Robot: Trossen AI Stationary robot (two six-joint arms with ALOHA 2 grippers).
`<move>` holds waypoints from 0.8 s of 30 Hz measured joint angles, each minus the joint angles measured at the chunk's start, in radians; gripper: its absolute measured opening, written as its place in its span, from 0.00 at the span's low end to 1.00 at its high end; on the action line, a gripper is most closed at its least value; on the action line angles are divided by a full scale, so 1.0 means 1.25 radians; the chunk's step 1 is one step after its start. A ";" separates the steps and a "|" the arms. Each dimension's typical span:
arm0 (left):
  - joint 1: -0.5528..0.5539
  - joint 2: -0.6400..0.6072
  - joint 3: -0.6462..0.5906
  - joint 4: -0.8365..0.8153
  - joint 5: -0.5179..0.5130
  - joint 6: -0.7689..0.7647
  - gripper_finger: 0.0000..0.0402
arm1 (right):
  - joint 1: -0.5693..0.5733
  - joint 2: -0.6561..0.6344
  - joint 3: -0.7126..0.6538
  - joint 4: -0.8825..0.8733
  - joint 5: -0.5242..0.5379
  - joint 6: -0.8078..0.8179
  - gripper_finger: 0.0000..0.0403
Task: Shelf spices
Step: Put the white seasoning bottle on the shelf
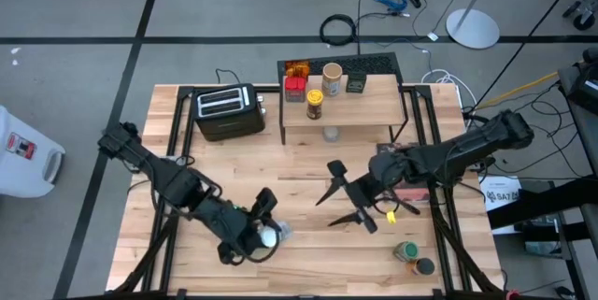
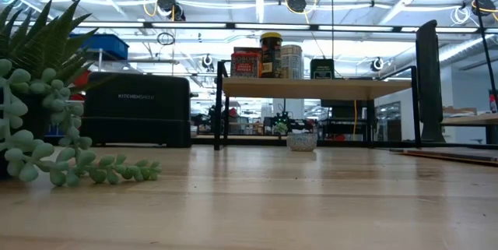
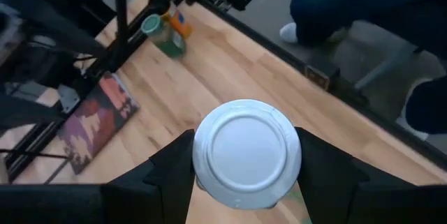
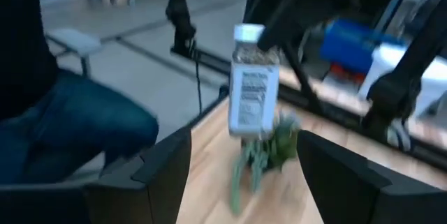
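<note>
My left gripper is near the table's front left, shut on the white-capped shaker. The right wrist view shows that shaker upright. My right gripper hangs open at mid-table with nothing between its fingers. The shelf stands at the far middle. On its plank stand a red tin, an amber jar, a tan-lidded jar and a dark square tin. A small jar stands on the table under the shelf. A green-capped jar and an orange bottle stand near the front right. My left gripper pinches the shaker's body just below its white cap, one finger on each side. The fingers slant down from the table's left. The shaker stands upright in the hold, and its base is clear of the table.
A black toaster sits left of the shelf. A green potted plant stands at the front left. A reddish card lies under the right arm. A seated person's legs show beyond the table's near edge.
</note>
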 joint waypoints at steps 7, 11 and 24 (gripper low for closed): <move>0.028 0.008 -0.001 -0.016 0.012 0.046 0.52 | -0.003 0.031 -0.146 0.337 0.001 0.076 0.62; 0.054 0.009 -0.002 -0.007 0.030 0.073 0.52 | 0.003 0.087 -0.153 0.396 0.000 0.088 0.62; 0.121 0.031 -0.003 0.001 0.123 0.084 0.52 | -0.029 0.172 -0.153 0.494 -0.025 0.103 0.77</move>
